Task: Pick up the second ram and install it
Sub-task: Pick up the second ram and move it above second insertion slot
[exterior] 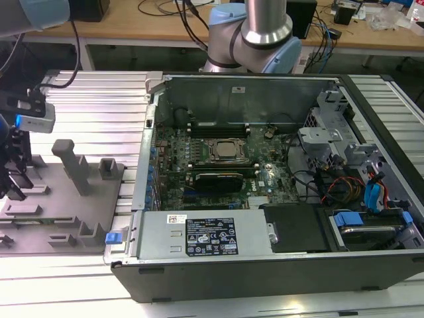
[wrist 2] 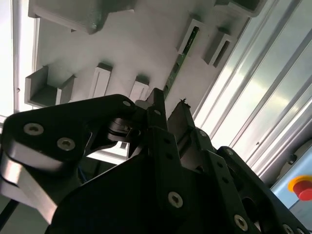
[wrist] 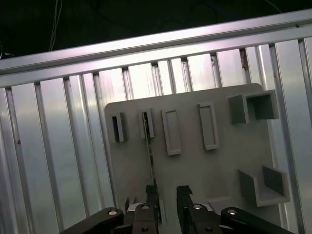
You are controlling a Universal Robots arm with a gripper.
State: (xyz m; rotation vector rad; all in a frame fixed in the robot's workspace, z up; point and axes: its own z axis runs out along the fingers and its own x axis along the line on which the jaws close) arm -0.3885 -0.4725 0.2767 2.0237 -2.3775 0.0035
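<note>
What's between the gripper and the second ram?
Nothing: in the first wrist view, the second ram runs right up to the gripper's left jaw tip.

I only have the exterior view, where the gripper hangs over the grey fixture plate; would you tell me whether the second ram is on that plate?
Observer: Yes; in the first wrist view the second ram stands on edge on the fixture plate.
Operator: Thank you. Is the gripper open?
Observer: The gripper is open, jaws apart, at the stick's near end.
Operator: Is the stick between them?
Observer: No; in both wrist views it lines up with one jaw, not the gap.
</note>
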